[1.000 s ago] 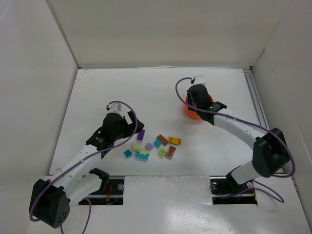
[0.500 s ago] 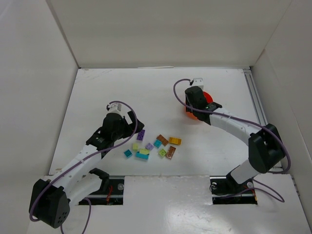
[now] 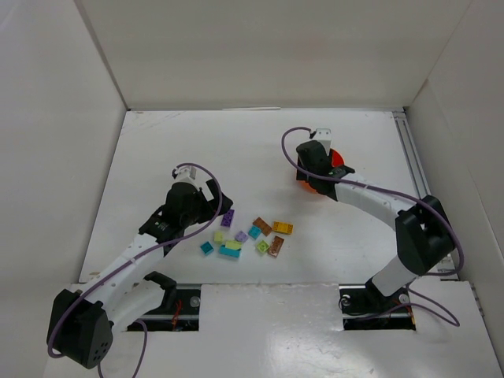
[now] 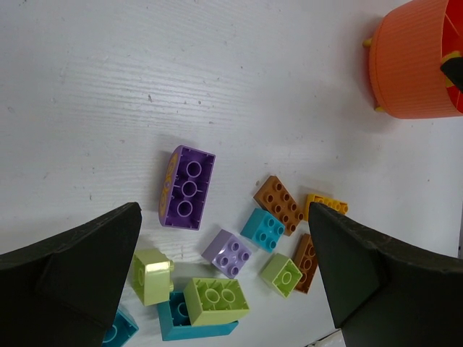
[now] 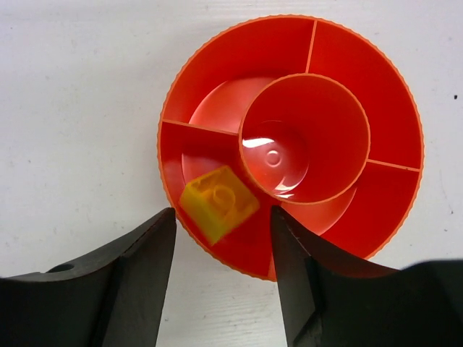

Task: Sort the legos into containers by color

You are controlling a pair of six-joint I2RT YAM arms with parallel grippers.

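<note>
Hovering over the small round orange plastic bowl, the right tool has its two dark fingers parted wider than the single translucent yellow plastic brick seen between them. That brick is dropping, just released, into one outer compartment, beside the wall of the bowl's round central cup; neither finger touches it, so the tool has hold of nothing. The other outer compartments and the central cup show only bare orange plastic. The bowl stands on the white counter, right of centre and farther away than the loose bricks.

The left tool is spread fully apart and also grips nothing. It hangs above the cluster of bricks near the middle of the counter. A long purple brick lies at the back left of the cluster. To its right are a brown brick, a small teal brick touching it, and an orange-yellow brick just beside. Nearer lie a small lilac brick, a lime brick, a second brown brick, a pale yellow-green brick, and a lime block resting on a teal plate.
</note>
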